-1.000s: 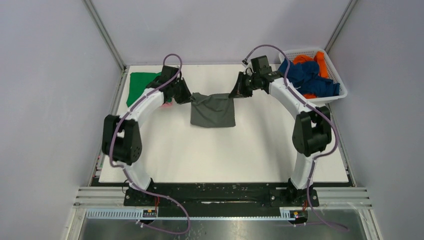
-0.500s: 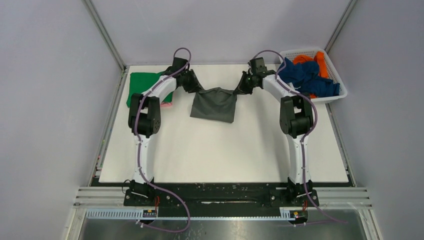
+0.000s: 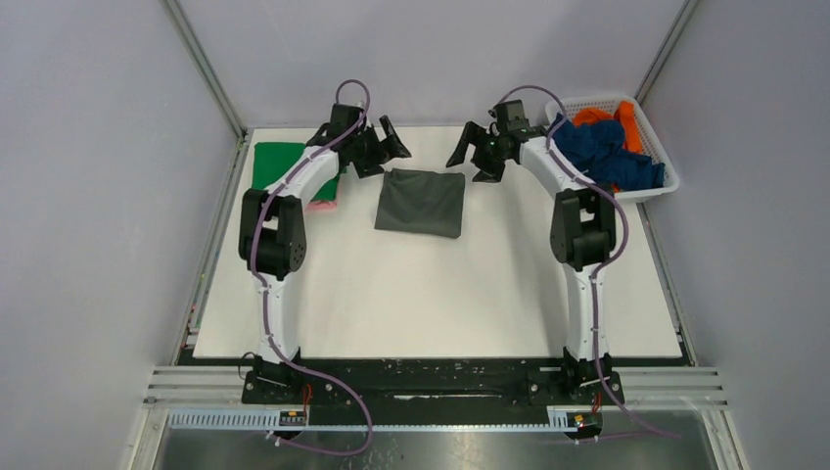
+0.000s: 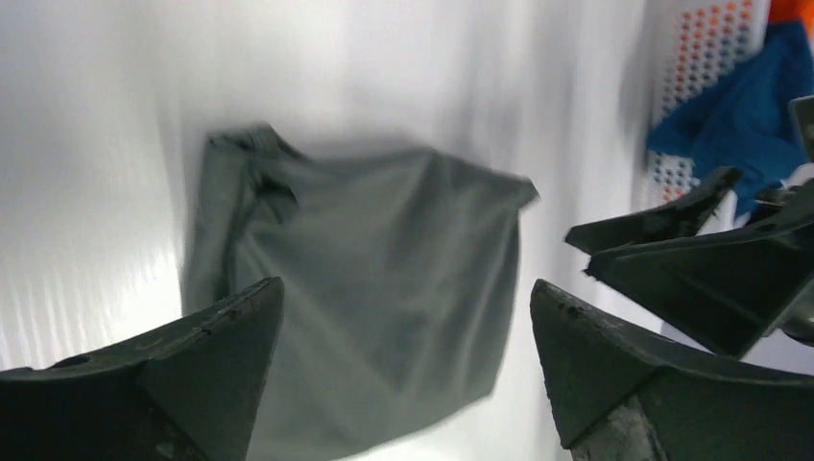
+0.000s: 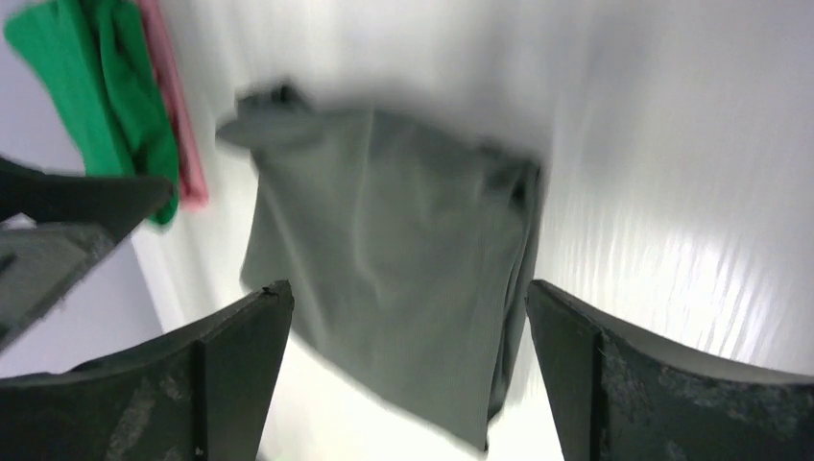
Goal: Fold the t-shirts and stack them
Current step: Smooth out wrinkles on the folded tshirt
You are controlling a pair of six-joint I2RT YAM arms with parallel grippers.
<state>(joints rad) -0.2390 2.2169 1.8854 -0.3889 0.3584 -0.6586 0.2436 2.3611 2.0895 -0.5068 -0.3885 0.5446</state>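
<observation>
Near half of the tabletop (image 3: 421,304): white sheet, nothing on it but my two arms reaching over it.

Past the middle: dark grey t-shirt (image 3: 421,202), folded into a flat, nearly rectangular pad lying on the tabletop. Long axis runs left to right, slightly skewed, with the far edge a little wider than the near edge. One far corner is bunched. Wrist views are blurred, so I cannot tell which way the neck points.

Just beyond its far edge: my left pincer (image 3: 380,157) at the far-left corner and my right pincer (image 3: 473,160) at the far-right corner. On both, the jaws are spread wide and hold nothing. Neither touches the cloth.

Far left: green t-shirt (image 3: 282,164) folded, lying on a pink t-shirt (image 3: 323,205) whose edge shows at its near right side.

Far right corner: white lattice basket (image 3: 650,137) holding crumpled navy t-shirts (image 3: 599,152) and orange cloth (image 3: 593,116).
</observation>
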